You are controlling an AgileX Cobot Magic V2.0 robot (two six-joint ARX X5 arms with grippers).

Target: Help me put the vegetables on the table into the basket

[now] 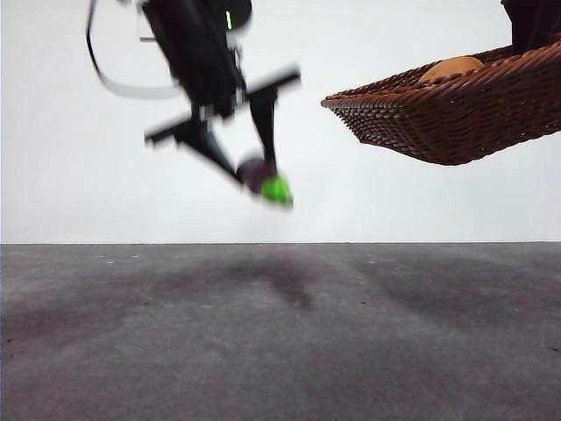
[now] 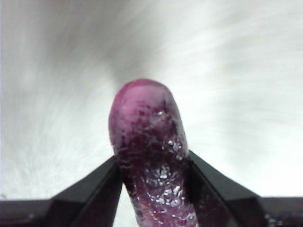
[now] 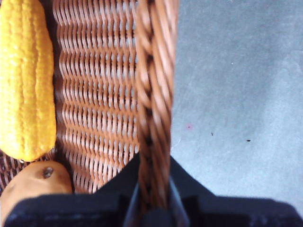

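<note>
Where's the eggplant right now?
The eggplant is in the air, clamped in the left gripper. In the front view it hangs above the table, left of and lower than the lifted basket, not yet inside it.

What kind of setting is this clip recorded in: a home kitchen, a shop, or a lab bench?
Most likely a lab or test bench. A bare grey table faces a plain white backdrop, and the only items are toys: a plastic eggplant, a corn cob and a potato in a wicker basket.
</note>
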